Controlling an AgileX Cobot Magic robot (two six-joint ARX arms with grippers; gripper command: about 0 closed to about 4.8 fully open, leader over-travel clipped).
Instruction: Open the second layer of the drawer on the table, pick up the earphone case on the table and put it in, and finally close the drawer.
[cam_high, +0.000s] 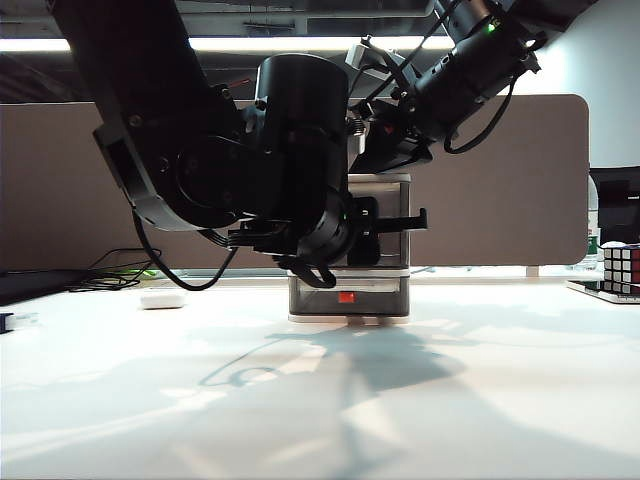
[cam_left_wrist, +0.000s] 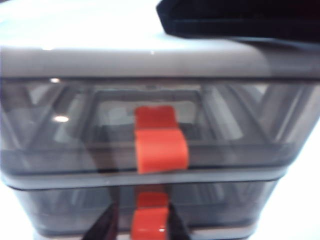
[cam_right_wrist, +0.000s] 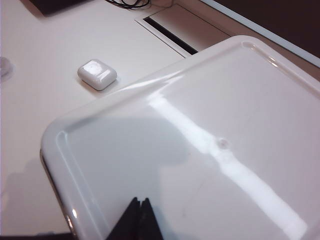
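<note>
no readable text, labels, brands or numbers on any surface in the three views

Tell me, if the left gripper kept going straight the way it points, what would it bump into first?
Probably the red-orange handle tab of the middle smoky-grey translucent drawer. The left gripper has its jaws on either side of that tab, though whether they touch it is unclear.

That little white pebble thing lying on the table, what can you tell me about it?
It is the earphone case: a small, glossy white, rounded oblong that looks like plastic, lid shut. It lies flat on the white table, left of the drawer unit in the exterior view and well apart from it. Nothing touches it; neither tool is near it.
</note>
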